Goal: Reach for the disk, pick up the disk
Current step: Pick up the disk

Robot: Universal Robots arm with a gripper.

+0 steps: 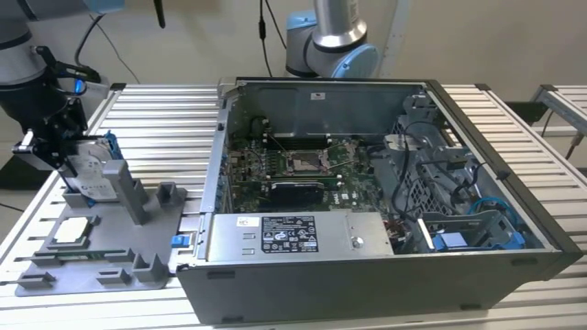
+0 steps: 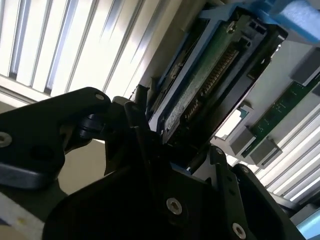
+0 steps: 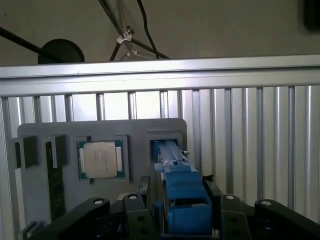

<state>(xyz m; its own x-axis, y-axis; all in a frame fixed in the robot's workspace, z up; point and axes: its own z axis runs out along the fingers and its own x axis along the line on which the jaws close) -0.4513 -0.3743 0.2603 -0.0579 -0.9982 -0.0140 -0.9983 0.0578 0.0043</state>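
Observation:
The disk stands on edge in a slot of the grey fixture plate at the exterior view's left, its white label and blue rails showing. My gripper reaches down over it from above. In the first wrist view the disk's blue rail runs between my black fingers. The second wrist view shows the disk's green circuit board with one finger beside each edge. The jaws are open around the disk, which still sits in its slot.
A small square silver chip lies in a pocket of the fixture, with a green memory stick beside it. An open computer case stands close to the exterior view's right of the fixture. A second arm's base rises behind it.

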